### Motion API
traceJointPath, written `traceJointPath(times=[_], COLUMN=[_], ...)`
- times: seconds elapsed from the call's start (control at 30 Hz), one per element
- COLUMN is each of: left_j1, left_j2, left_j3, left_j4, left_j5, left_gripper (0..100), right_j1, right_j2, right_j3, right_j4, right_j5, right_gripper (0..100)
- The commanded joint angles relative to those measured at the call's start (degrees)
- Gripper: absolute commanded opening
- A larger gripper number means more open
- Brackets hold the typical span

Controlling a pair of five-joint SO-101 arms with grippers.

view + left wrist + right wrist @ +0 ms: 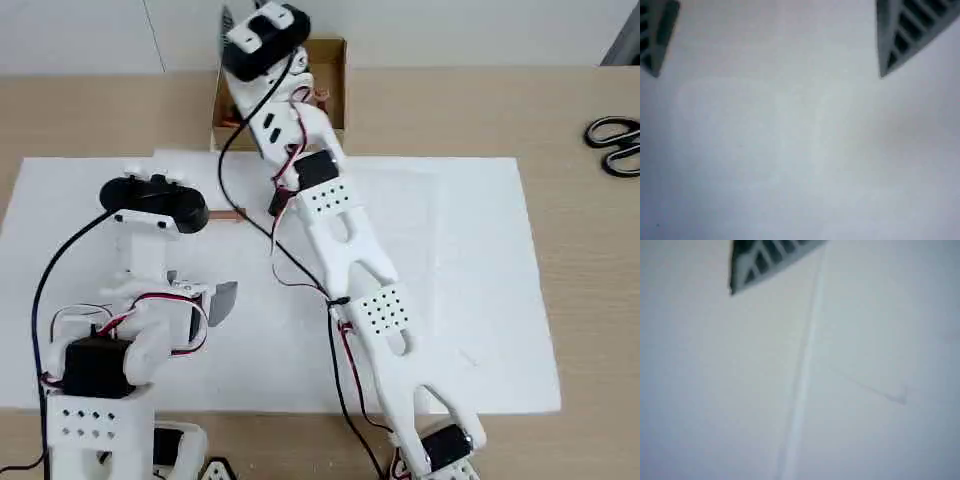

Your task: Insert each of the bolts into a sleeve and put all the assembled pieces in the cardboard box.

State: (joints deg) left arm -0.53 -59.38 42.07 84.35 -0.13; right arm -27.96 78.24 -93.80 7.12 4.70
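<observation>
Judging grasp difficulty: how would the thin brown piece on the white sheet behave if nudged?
The brown piece looks slender and rodlike, so it may roll rather than slide. It is small, so probably light and easily displaced.

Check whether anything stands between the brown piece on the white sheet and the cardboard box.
Yes. The right arm stretches over the cardboard box, covering much of its opening, and its black cable hangs between the brown piece and the box.
</observation>
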Motion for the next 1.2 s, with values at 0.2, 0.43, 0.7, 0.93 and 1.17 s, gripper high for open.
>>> traceJointPath(times=[0.2, 0.43, 0.7, 0.93, 1.17], left_j1=[0.0, 0.0, 0.0, 0.0, -0.2], left_j2=[-0.7, -0.7, -0.7, -0.7, -0.7], left_j3=[-0.3, -0.3, -0.3, -0.3, -0.3], left_j4=[0.3, 0.3, 0.3, 0.3, 0.3], left_j5=[-0.1, -0.1, -0.1, -0.1, -0.1], left_gripper=[26, 26, 26, 26, 26], right_j1=[4.4, 4.6, 6.3, 6.3, 7.4], right_j2=[-13.1, -24.5, -35.9, -43.1, -44.9], right_j3=[-2.6, -2.5, -2.5, -2.5, -2.3], right_j4=[15.5, 39.6, 61.4, 86.2, 89.3], right_j5=[0.7, 0.5, 0.4, 0.4, 0.3], right_gripper=[15.1, 15.1, 15.1, 15.1, 15.1])
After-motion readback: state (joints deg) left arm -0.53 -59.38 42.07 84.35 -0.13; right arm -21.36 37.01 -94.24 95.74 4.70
